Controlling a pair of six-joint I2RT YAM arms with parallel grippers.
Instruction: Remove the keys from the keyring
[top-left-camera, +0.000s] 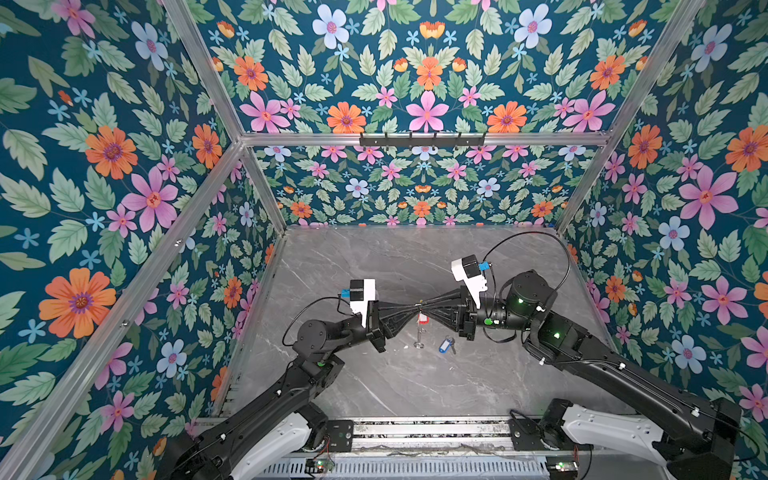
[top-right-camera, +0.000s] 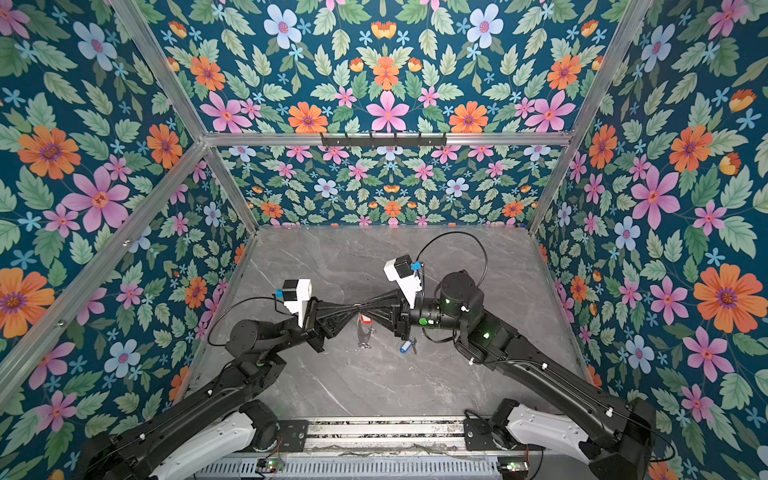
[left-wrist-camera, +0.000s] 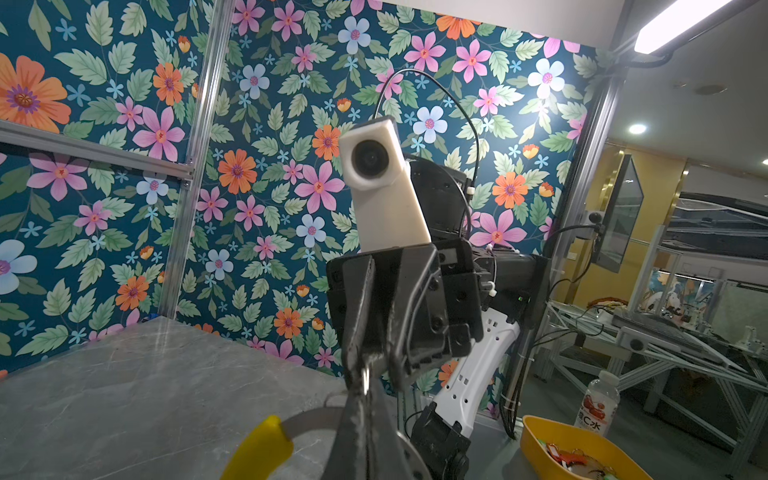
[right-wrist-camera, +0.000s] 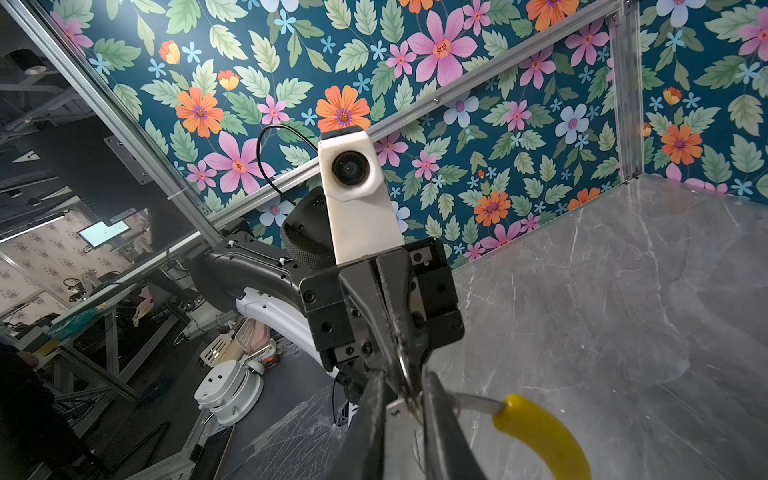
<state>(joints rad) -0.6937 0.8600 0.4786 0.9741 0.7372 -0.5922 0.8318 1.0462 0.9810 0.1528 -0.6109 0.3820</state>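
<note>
top views: high, looking down, sharing whole table (top-left-camera: 374, 395) | wrist views: close, facing each other

tabletop (top-left-camera: 415, 386) — grey marble | walls (top-left-camera: 428, 83) — floral | hook rail (top-left-camera: 422, 141) black | yellow tub (left-wrist-camera: 532, 440)

Mid-frame passage is being blocked by the left tool (top-left-camera: 413, 308) and right tool (top-left-camera: 427, 309), clamped on the keyring (left-wrist-camera: 266, 444); the upper half of the bench (top-left-camera: 374, 257) is being left open.

Left claw (top-left-camera: 415, 308), right claw (top-left-camera: 428, 310) tip-to-tip; clenched
</note>
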